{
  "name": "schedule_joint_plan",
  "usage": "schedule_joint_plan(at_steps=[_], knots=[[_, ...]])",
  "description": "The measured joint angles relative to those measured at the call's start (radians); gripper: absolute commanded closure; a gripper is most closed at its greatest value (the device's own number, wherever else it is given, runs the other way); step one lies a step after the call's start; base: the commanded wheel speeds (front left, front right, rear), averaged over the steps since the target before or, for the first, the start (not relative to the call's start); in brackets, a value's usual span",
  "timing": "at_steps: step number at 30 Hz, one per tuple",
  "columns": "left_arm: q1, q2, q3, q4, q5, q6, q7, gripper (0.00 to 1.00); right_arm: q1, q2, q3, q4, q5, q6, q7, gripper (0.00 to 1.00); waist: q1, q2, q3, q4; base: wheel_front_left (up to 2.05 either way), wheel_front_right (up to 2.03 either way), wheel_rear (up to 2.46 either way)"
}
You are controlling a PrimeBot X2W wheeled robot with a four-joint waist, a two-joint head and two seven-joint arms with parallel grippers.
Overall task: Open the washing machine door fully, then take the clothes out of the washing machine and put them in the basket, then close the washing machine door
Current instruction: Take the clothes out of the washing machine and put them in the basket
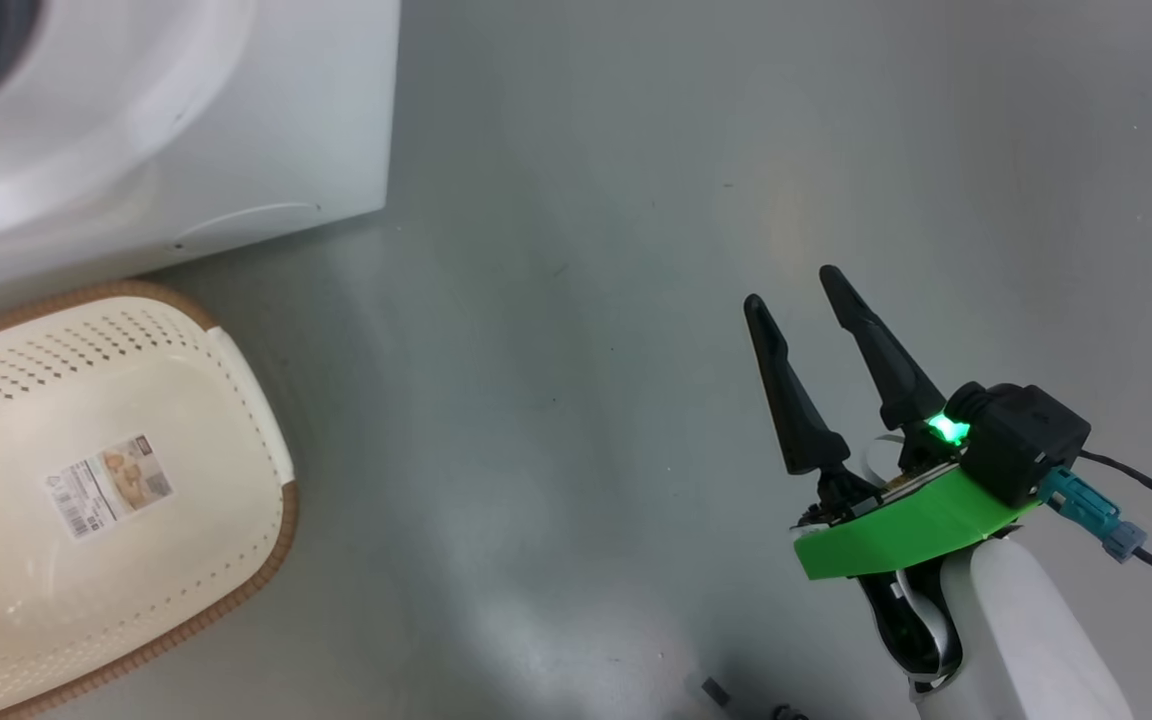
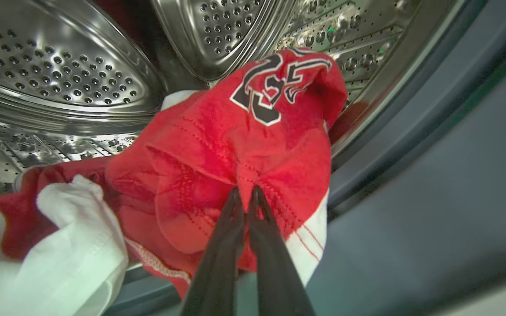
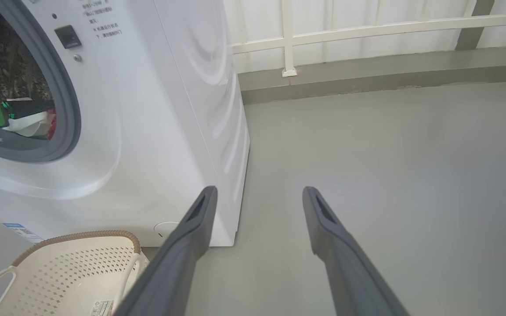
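In the left wrist view, the left gripper (image 2: 246, 194) is clamped on the red clothes (image 2: 235, 145), which are heaped with a white cloth (image 2: 77, 228) in the steel drum (image 2: 59, 66). The head view gives the right gripper (image 1: 786, 285), its fingers apart and empty above the floor (image 1: 586, 300). Farther off, the basket (image 1: 86, 340) sits just beside the washing machine (image 1: 236, 120).

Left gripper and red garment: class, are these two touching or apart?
Touching. The left wrist view shows the left gripper shut, its tips pinching a gathered fold of the red garment inside the washing machine.
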Motion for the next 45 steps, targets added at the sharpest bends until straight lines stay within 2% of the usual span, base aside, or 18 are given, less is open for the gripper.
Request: schedule_joint_plan(at_steps=[6, 12, 16, 17, 18, 23, 24, 37, 45], knots=[[0.019, -0.054, 0.015, 0.052, -0.056, 0.0, -0.092, 1.0, 0.0, 0.0, -0.019, 0.005, -0.009, 0.0, 0.0, 0.0, 0.0, 0.0, -0.032, 0.019, 0.0, 0.0, 0.0], [0.088, -0.1, 0.061, 0.067, -0.089, 0.0, -0.118, 1.0, 0.002, 0.0, -0.028, 0.019, -0.026, 0.0, 0.0, 0.0, 0.0, 0.0, -0.077, 0.045, 0.0, 0.0, 0.0], [0.108, -0.107, 0.17, 0.03, -0.071, 0.0, -0.119, 1.0, 0.007, 0.0, -0.043, 0.028, -0.036, 0.0, 0.0, 0.0, 0.0, 0.0, -0.111, 0.066, 0.0, 0.0, 0.0], [0.118, -0.107, 0.2, 0.021, -0.056, 0.0, -0.119, 1.0, 0.008, 0.0, -0.049, 0.03, -0.04, 0.0, 0.0, 0.0, 0.0, 0.0, -0.118, 0.071, 0.0, 0.0, 0.0], [0.151, -0.11, 0.273, -0.001, -0.03, 0.0, -0.12, 1.0, 0.013, -0.001, -0.056, 0.034, -0.054, 0.0, 0.0, 0.0, -0.0001, 0.0, -0.134, 0.082, 0.0, 0.0, 0.0], [0.264, -0.146, 0.443, -0.071, 0.075, 0.0, -0.122, 1.0, 0.041, -0.001, -0.064, 0.045, -0.055, 0.0, 0.0, 0.0, 0.0, 0.0, -0.174, 0.108, 0.0, 0.0, 0.0], [0.264, -0.146, 0.443, -0.071, 0.075, 0.0, -0.122, 1.0, 0.041, -0.001, -0.064, 0.045, -0.055, 0.0, 0.0, 0.0, 0.0, 0.0, -0.174, 0.108, 0.0, 0.0, 0.0], [0.554, -0.261, 0.805, -0.285, 0.31, 0.0, -0.122, 1.0, 0.094, -0.001, -0.104, 0.061, -0.067, 0.0, 0.0, 0.0, 0.0, 0.0, -0.275, 0.162, 0.0, 0.0, 0.0], [0.689, -0.316, 0.949, -0.449, 0.39, 0.0, -0.123, 1.0, 0.133, 0.0, -0.129, 0.064, -0.07, 0.0, 0.0, 0.0, 0.0, 0.0, -0.315, 0.192, 0.0, 0.0, 0.0]])
